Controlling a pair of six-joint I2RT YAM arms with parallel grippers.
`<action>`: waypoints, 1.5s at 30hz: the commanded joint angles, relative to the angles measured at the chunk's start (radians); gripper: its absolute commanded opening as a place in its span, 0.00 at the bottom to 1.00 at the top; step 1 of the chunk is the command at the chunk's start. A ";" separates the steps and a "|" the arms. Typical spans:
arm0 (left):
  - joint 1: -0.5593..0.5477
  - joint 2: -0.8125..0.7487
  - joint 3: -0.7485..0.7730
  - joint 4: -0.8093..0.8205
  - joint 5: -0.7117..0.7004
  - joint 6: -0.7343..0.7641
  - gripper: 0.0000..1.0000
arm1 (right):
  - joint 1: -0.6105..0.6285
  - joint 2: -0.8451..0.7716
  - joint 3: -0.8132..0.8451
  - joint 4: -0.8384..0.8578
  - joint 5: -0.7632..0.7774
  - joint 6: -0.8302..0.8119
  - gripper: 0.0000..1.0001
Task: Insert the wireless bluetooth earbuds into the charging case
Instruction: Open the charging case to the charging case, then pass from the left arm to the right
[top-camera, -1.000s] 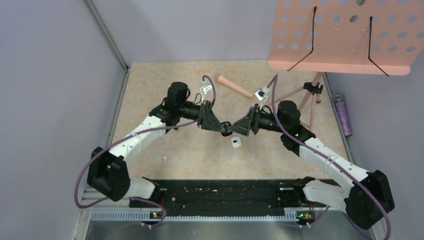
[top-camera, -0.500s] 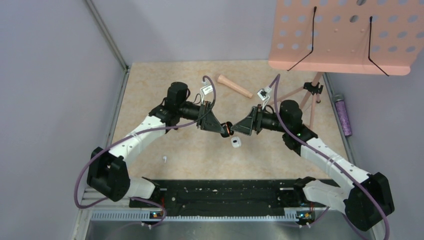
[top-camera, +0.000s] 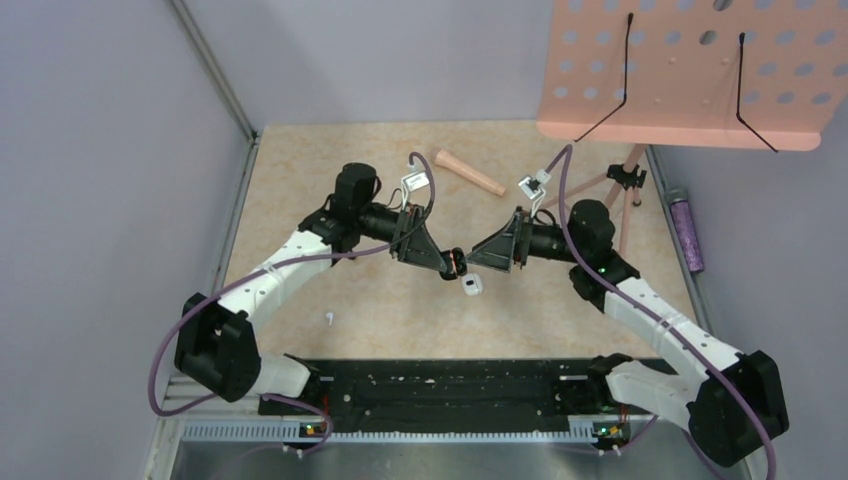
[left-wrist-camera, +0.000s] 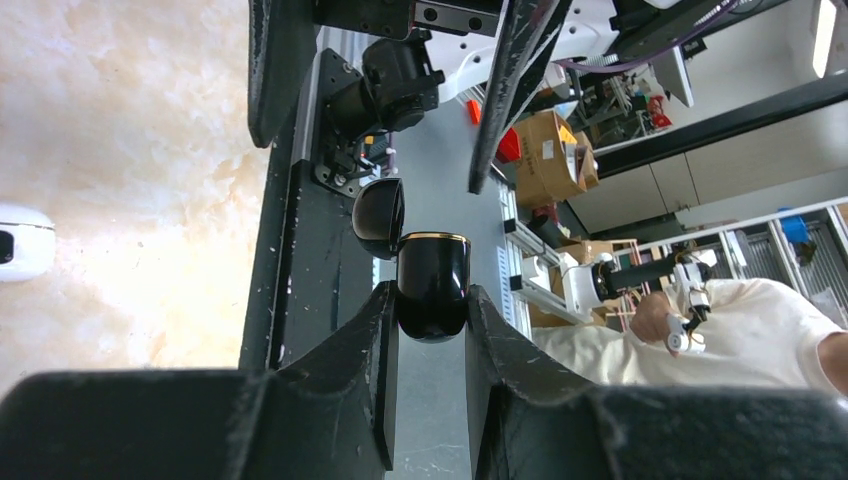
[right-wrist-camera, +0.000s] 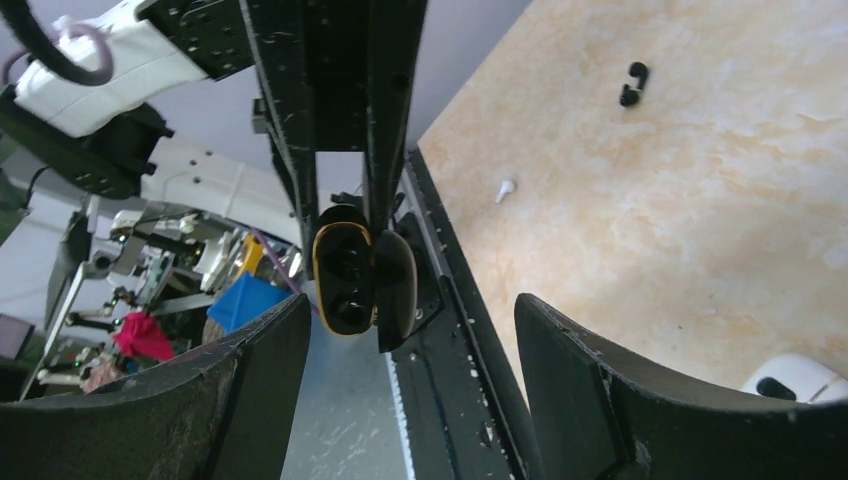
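My left gripper is shut on a black charging case with a gold rim and holds it above the table, with its lid hinged open. The case's open face with two dark wells shows in the right wrist view. My right gripper is open and empty, facing the case from the right, close to it. One tiny white earbud lies on the table near the left arm; it also shows in the right wrist view. Black earbuds also lie on the table.
A small white rounded object with a dark mark lies on the table just below the grippers. A pink stick, a pink perforated stand and a purple cylinder stand at the back and right.
My right gripper has drawn back a little to the right, away from the case. The left gripper has shifted slightly down and right with the case.
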 joint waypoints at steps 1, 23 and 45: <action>-0.003 0.022 0.066 0.024 0.092 0.042 0.00 | -0.023 -0.021 -0.030 0.219 -0.152 0.088 0.75; -0.004 0.059 0.162 -0.026 0.201 0.091 0.00 | -0.034 0.317 -0.151 1.455 -0.194 0.899 0.72; -0.011 0.018 0.180 -0.030 0.193 0.070 0.00 | 0.057 0.376 -0.063 1.456 -0.193 0.895 0.67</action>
